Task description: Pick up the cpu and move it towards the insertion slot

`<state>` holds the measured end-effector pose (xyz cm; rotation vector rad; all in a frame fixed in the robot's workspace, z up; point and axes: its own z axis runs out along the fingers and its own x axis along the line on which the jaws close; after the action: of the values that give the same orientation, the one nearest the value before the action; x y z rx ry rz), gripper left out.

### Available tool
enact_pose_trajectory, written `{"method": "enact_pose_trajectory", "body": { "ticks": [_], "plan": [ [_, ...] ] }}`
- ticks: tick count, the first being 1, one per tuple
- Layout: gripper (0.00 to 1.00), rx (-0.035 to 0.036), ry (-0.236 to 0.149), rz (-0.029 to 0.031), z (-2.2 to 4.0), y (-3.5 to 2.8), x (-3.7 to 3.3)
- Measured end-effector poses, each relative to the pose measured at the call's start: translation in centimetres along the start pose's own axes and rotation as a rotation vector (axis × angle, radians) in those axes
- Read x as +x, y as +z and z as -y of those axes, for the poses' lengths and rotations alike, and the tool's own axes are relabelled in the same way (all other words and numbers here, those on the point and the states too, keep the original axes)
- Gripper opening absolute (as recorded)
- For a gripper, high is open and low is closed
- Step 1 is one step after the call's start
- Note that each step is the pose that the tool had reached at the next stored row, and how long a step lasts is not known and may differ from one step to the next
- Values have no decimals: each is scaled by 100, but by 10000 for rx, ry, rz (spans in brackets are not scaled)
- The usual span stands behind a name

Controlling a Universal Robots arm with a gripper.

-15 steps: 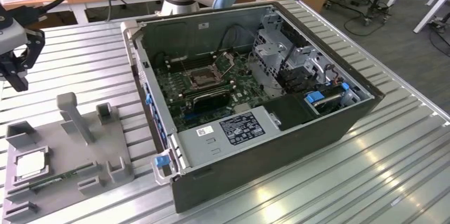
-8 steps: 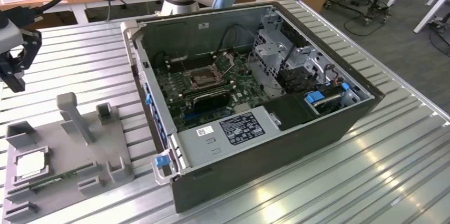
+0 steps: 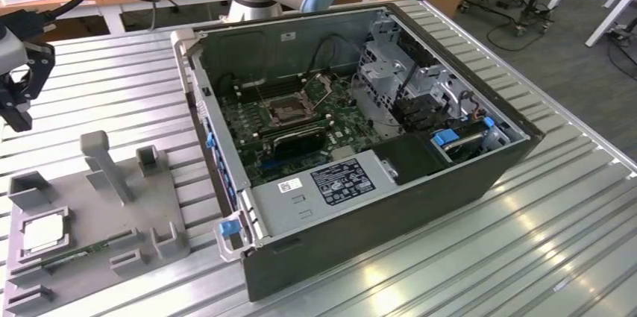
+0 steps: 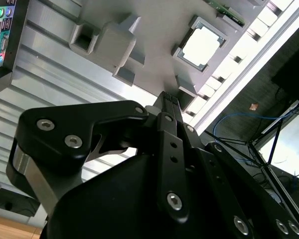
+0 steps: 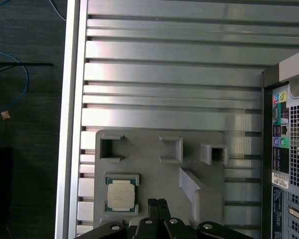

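Narrow, empty pincer (image 3: 17, 112) is hovering, cpu (image 3: 42, 233) at its six o'clock in the exterior view; descending unopened, it could knock the cpu askew.

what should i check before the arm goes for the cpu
1. cpu lying flat in its grey tray recess: ok
2. end effector empty: ok
3. end effector open for the grasp: not ok, shut
4. end effector lined up over the cpu: not ok, looks off to one side
5. computer case open above the insertion slot: ok
6. insertion slot free of a chip: ok
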<state>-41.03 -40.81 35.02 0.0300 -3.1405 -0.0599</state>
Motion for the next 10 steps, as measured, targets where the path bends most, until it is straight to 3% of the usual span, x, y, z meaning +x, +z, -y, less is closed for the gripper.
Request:
{"method": "enact_pose_trajectory", "body": {
  "ticks": [10],
  "plan": [
    [11,0,1,-1,51,2,2]
  ]
}}
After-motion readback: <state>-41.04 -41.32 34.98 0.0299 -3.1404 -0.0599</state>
